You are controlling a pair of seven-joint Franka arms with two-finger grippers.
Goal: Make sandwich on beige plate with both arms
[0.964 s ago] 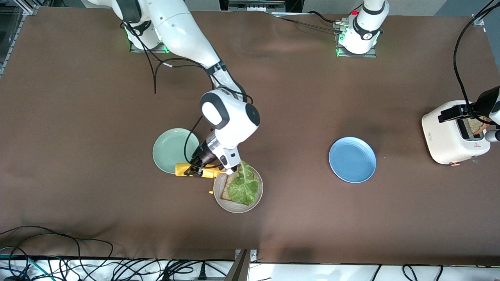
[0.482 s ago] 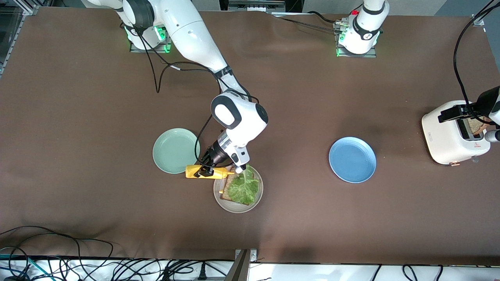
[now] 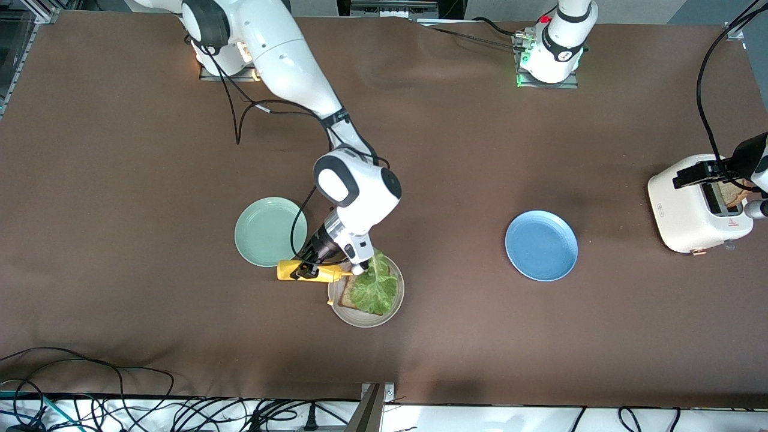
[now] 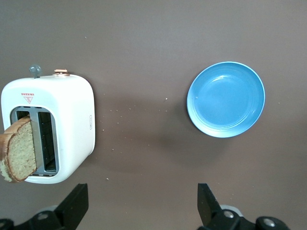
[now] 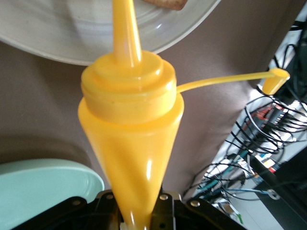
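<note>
Half done: beige plate (image 3: pixel 366 318) mid-surface has toast + lettuce (image 3: pixel 373 288). Right hand (image 3: pixel 307 268) grips yellow sauce bottle (image 3: pixel 306 272) at plate's rim. Left hand (image 4: pixel 141 208) wide above toaster (image 3: pixel 696 207); top slice (image 4: pixel 17 155) not fetched yet.

Front view: high, steeply downward, facing the arm bases at 12 o'clock; whole table (image 3: pixel 120 150) covered. Left wrist view: well above, looking straight down on toaster (image 4: pixel 48 129) and blue plate (image 4: pixel 226 99), both shared with the front view. Right wrist view: very close on yellow bottle (image 5: pixel 130 139), beige plate (image 5: pixel 72 38) rim shared.
</note>
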